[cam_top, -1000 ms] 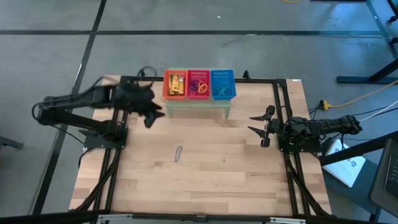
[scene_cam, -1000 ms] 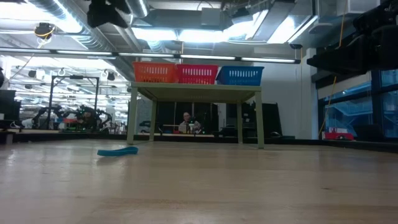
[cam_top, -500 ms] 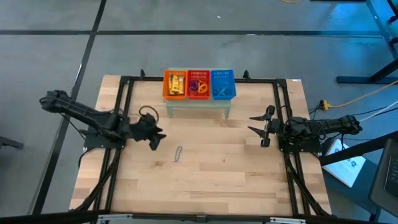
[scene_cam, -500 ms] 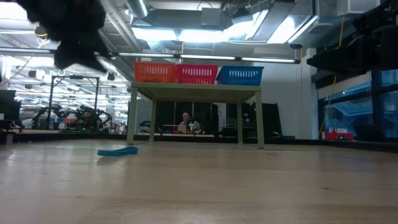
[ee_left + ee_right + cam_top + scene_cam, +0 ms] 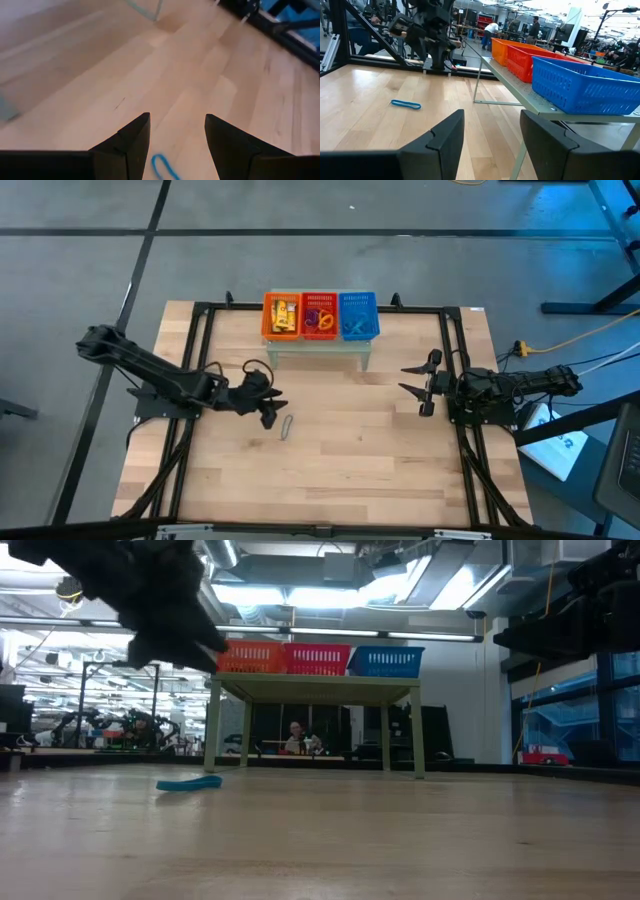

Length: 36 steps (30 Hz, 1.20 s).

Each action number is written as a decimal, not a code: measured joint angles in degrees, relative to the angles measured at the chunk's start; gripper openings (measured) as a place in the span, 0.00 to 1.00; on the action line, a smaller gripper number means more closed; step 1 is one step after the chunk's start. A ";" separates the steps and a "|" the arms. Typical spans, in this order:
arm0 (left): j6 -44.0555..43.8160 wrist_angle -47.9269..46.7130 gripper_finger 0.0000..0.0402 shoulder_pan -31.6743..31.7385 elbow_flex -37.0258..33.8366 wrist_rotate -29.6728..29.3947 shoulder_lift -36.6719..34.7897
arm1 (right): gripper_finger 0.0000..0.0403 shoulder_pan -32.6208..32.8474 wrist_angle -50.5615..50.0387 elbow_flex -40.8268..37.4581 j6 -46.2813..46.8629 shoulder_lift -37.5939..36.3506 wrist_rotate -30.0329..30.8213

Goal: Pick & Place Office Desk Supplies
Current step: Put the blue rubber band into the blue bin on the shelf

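Observation:
A thin blue loop point(image 5: 288, 426) lies flat on the wooden table near its middle; it also shows in the low view point(image 5: 189, 782), in the left wrist view point(image 5: 164, 167) and in the right wrist view point(image 5: 406, 104). My left gripper point(image 5: 272, 412) hovers open just left of and above the loop, which shows between its fingers from the wrist. Orange point(image 5: 282, 315), red point(image 5: 319, 315) and blue point(image 5: 357, 315) baskets hold small supplies. My right gripper point(image 5: 414, 381) waits open at the right.
The three baskets stand in a row on a small pale stand point(image 5: 318, 349) at the table's far edge. A black frame point(image 5: 200, 340) runs along the table's sides. Bare wood lies between the two arms and toward the near edge.
My left gripper has swung from beside the baskets toward the table's near edge and middle, sinking low and ending just beside the blue loop. Its fingers have stayed open. The loop has not moved.

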 joint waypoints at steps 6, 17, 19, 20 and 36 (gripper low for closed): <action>-1.64 5.96 0.46 -0.22 -0.01 0.24 7.07 | 0.48 0.00 0.00 0.00 -0.02 -0.02 0.00; -1.09 13.86 0.46 -1.37 -0.01 11.72 19.71 | 0.48 -0.01 -0.01 0.00 -0.04 -0.01 0.01; -0.92 15.44 0.46 -1.65 -0.01 13.20 20.62 | 0.48 -0.01 -0.01 0.00 -0.04 0.00 0.00; -1.29 15.75 0.46 -1.82 -0.01 13.39 20.74 | 0.48 -0.01 0.01 0.02 -0.04 0.00 0.02; -13.53 5.21 0.46 -0.24 0.03 10.90 20.94 | 0.48 -0.01 -0.01 0.01 -0.20 0.00 0.01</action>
